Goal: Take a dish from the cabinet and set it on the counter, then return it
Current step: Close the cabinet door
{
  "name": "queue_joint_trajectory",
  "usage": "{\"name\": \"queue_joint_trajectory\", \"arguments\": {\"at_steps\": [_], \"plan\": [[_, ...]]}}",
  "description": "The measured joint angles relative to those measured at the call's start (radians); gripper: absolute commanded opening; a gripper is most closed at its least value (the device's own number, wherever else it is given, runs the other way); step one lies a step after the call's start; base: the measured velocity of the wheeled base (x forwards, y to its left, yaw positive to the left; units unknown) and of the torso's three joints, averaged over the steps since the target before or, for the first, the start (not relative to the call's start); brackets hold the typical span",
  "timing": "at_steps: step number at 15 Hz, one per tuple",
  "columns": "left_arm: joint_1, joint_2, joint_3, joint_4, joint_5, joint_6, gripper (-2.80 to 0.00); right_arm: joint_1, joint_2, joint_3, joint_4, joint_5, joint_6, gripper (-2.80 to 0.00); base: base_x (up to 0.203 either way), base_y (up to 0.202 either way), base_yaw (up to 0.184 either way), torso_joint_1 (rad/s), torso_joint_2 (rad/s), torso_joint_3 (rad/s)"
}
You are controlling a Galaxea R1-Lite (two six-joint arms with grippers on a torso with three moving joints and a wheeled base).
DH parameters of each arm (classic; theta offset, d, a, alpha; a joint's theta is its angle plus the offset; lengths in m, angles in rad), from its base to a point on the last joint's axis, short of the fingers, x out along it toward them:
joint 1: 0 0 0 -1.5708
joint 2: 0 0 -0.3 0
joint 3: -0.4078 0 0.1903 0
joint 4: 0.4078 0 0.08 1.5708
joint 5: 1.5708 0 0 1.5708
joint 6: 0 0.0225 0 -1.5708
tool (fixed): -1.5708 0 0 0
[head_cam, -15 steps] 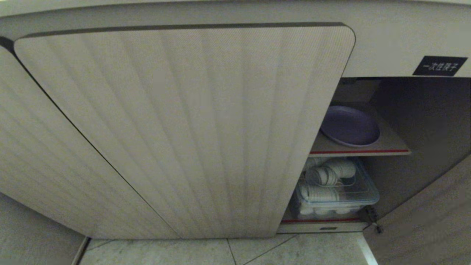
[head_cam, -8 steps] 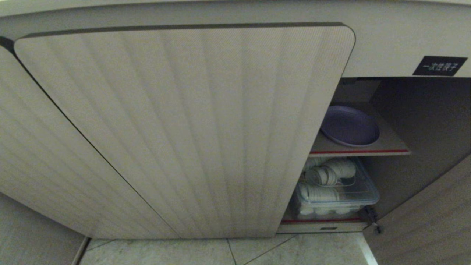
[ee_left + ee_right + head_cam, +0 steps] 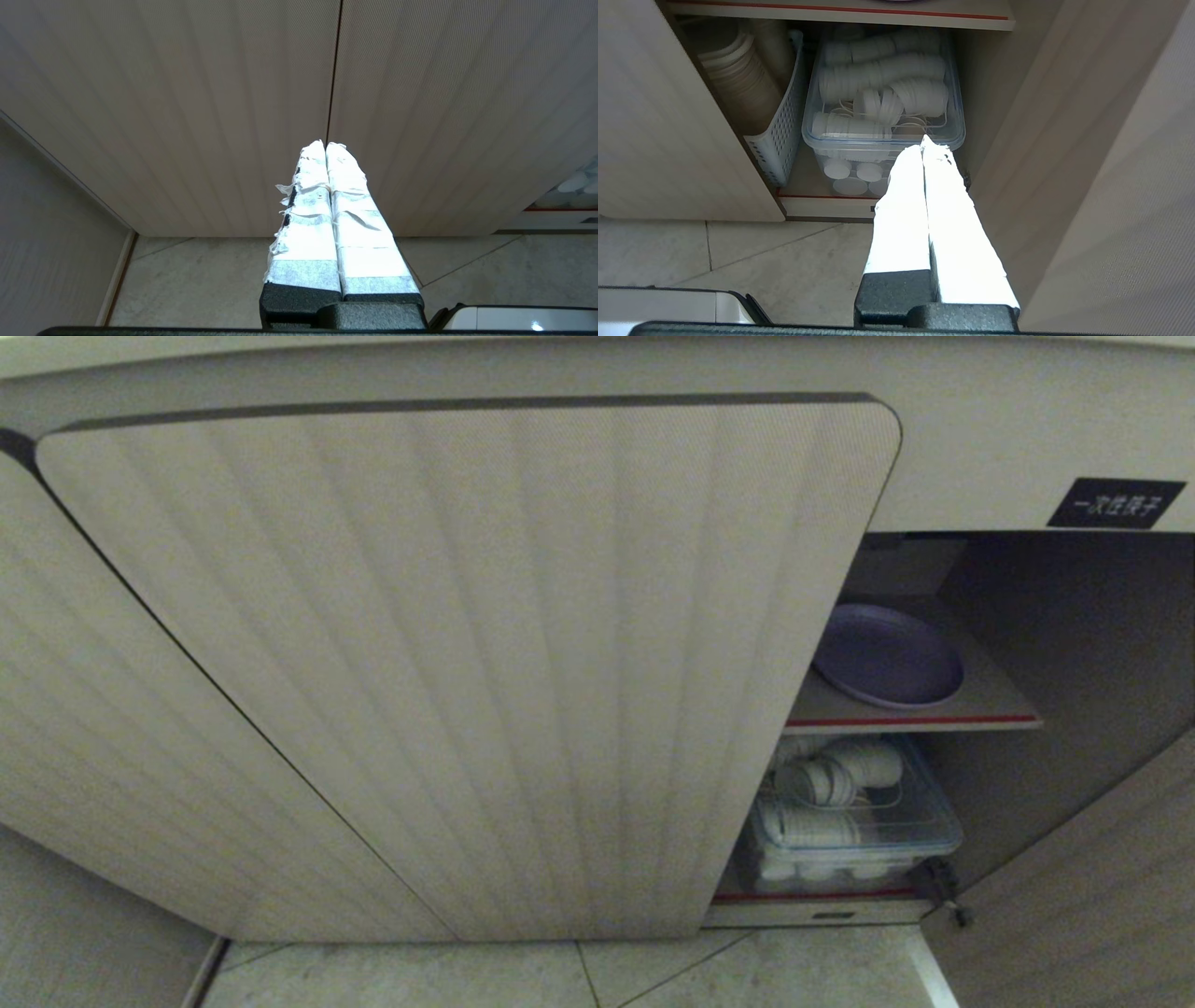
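Facing the low beige ribbed cabinet, the right gripper, fingers pressed together and empty, should rise and spread toward the round lavender plastic plate lying on the shelf above it.

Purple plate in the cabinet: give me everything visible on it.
The purple plate is round, shallow and plain lavender with a low raised rim; it looks like matte plastic. It lies flat, right way up, on the upper shelf of the open cabinet, above a clear bin of white cups. Its left edge is hidden behind the ribbed door. Only the shelf touches it; no gripper is near. The right wrist view catches just a sliver of its edge.
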Motion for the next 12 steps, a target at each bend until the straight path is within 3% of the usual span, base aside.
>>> {"name": "queue_joint_trajectory", "arguments": {"at_steps": [12], "plan": [[0.0,0.0,0.0,-0.001,0.0,-0.001,-2.8,0.0,0.0,0.0,0.0,0.0,0.01,-2.8,0.0,0.0,0.0,0.0,0.0,0.0]]}}
